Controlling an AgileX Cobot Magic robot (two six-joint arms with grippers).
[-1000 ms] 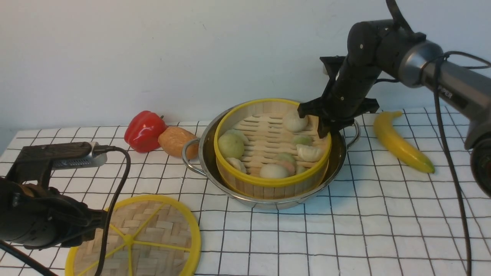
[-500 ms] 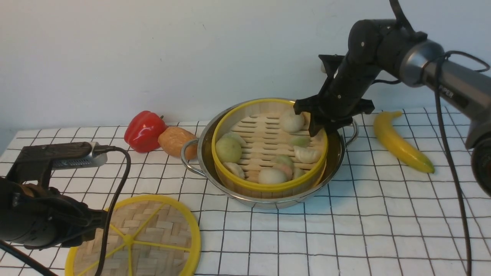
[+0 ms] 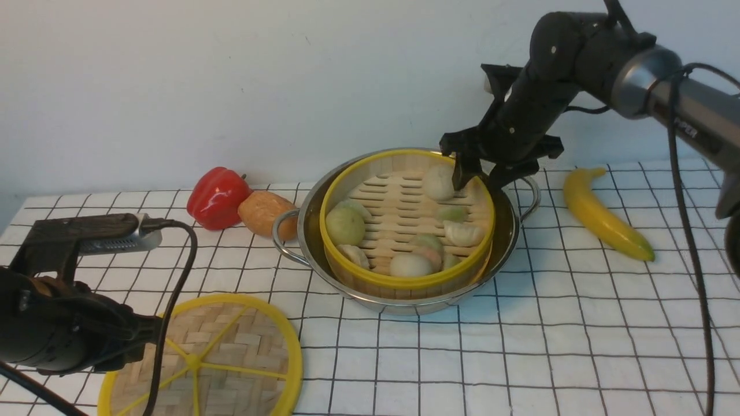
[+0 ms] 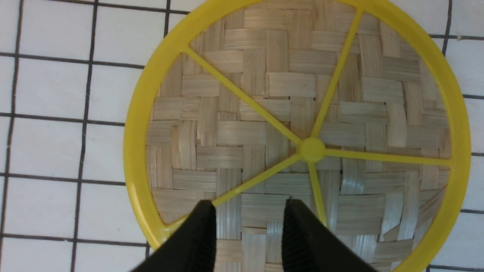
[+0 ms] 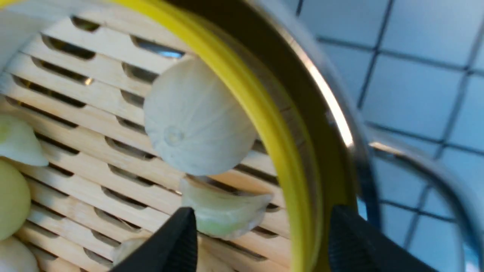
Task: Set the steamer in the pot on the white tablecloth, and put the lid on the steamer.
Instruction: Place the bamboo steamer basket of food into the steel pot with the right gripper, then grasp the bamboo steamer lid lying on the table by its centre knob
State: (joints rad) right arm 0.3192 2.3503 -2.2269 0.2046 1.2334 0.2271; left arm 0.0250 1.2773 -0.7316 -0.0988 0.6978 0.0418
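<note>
The steamer (image 3: 404,222), a bamboo basket with a yellow rim and pale buns on its slats, sits inside the shiny pot (image 3: 511,231) on the white tablecloth (image 3: 520,358). My right gripper (image 3: 478,176) hangs open just above the steamer's far right rim. In the right wrist view the right gripper (image 5: 262,215) straddles the yellow rim of the steamer (image 5: 264,113) without touching it. The lid (image 3: 231,358), a flat woven disc with yellow spokes, lies on the cloth at the front left. My left gripper (image 4: 248,204) hovers open over the lid (image 4: 302,113), with nothing between its fingers.
A red pepper (image 3: 217,196) and an orange-brown potato-like item (image 3: 266,214) lie left of the pot, close to its handle. A banana (image 3: 601,214) lies to the right of the pot. A pale wall stands behind the table.
My right gripper has opened, let go of the steamer's rim and risen a little. The steamer has dropped level into the pot. The left arm has not moved.
</note>
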